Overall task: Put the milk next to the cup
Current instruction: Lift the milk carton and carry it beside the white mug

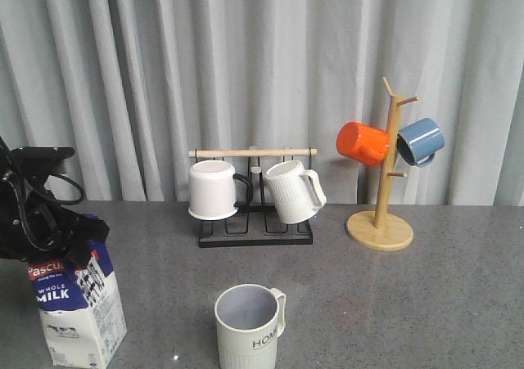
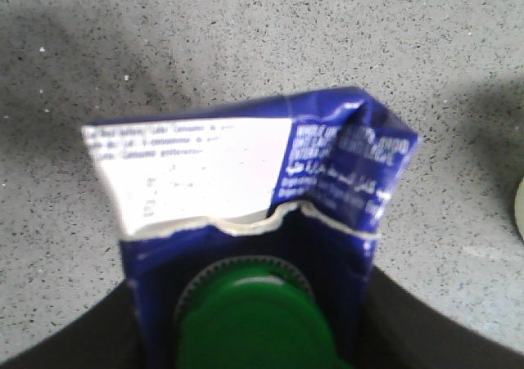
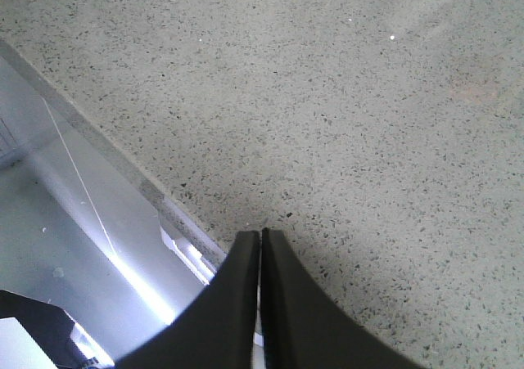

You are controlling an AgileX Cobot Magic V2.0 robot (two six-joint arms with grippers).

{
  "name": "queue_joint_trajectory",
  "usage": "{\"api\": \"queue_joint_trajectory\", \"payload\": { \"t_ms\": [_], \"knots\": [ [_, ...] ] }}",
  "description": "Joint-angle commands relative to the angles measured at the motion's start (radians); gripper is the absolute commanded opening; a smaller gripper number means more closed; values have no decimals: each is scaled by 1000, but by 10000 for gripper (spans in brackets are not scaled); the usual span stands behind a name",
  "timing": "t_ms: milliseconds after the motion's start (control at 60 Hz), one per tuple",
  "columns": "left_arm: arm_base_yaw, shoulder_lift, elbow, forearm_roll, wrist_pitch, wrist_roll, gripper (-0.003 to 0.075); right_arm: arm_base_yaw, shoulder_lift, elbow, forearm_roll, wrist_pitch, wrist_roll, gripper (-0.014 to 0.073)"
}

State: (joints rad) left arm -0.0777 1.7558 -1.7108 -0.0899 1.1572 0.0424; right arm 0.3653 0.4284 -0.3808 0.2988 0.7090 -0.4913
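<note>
The milk (image 1: 78,303) is a blue-and-white carton with a red "Pascual" label, standing at the front left of the table. My left gripper (image 1: 70,242) is shut on its gable top. In the left wrist view the milk (image 2: 246,173) fills the middle, its green cap (image 2: 254,312) lies between my black fingers (image 2: 426,328), and the left gripper (image 2: 254,328) holds it from both sides. The cup (image 1: 248,326), cream-white and ribbed with "HOME" lettering, stands at the front centre, to the right of the milk and apart from it. My right gripper (image 3: 260,236) is shut and empty over the table's front edge.
A black rack (image 1: 255,234) at the back centre holds a plain white mug (image 1: 214,191) and a ribbed white mug (image 1: 293,191). A wooden mug tree (image 1: 381,222) at the back right carries an orange mug (image 1: 362,143) and a blue mug (image 1: 420,141). A grey curtain hangs behind.
</note>
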Motion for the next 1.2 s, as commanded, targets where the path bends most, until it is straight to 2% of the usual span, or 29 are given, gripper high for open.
{"api": "queue_joint_trajectory", "payload": {
  "t_ms": [0, 250, 517, 717, 917, 1184],
  "knots": [
    [-4, -53, -48, -52, -13, -7, 146, -4, 7, -24, 12, -62, -3, -5],
    [-4, -75, -151, -227, -26, -1, 92, -4, 7, -24, 12, -62, -3, -5],
    [-4, -69, -216, -413, -46, 71, 92, -4, 7, -24, 12, -60, -3, -5],
    [-10, -46, -214, -418, -5, 69, 92, -4, 7, -24, 12, -57, -3, -5],
    [-71, -10, -212, -386, 16, 69, 92, -4, 7, -24, 14, -58, -3, -5],
    [-124, 35, -214, -229, 70, 15, 92, -4, 7, -24, 15, -52, -3, -5]
  ]
}}
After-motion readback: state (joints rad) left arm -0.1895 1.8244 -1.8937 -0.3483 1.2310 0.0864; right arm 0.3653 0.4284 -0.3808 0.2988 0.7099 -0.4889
